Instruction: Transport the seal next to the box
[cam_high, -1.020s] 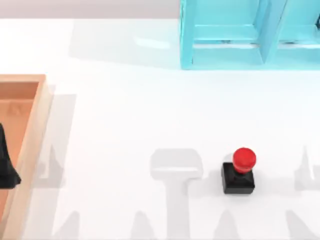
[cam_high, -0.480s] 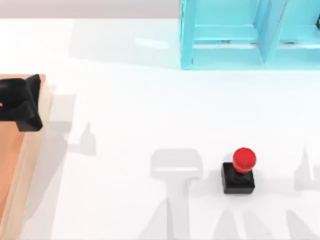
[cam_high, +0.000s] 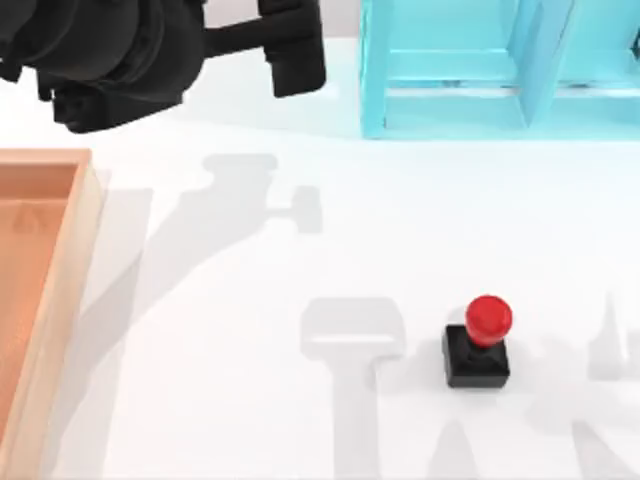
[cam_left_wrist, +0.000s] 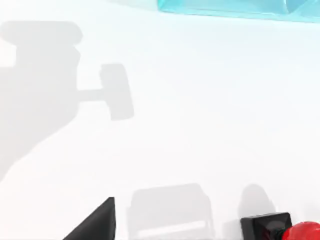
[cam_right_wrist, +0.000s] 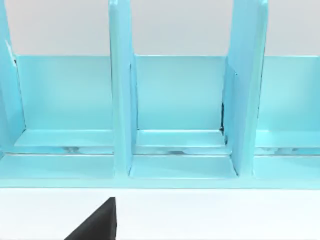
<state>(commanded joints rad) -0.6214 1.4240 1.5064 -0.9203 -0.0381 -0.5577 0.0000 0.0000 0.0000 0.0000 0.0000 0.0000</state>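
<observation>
A plain white desk (cam_high: 300, 420) fills the scene, with a cyan shelf (cam_high: 500, 70) along its far edge toward the right. The box (cam_high: 60, 300) lies at the desk's left edge, its tan rim and orange-brown inside partly cut off by the frame. The left arm (cam_high: 110, 55) looms high over the far left of the desk, its end effector (cam_high: 295, 45) reaching toward the shelf; whether its fingers are wide or narrow cannot be told. The right wrist view faces the shelf's compartments. The seal (cam_high: 478, 345), black block with red knob upright, stands on the desk right of centre at the near side, well apart from both the box and the left end effector; nothing touches it.

The main risk is the long approach: a descent that lands off-centre on the round knob could tip the small seal or knock it away. A weak grip on the knob could also let it slip during the carry across to the box.
</observation>
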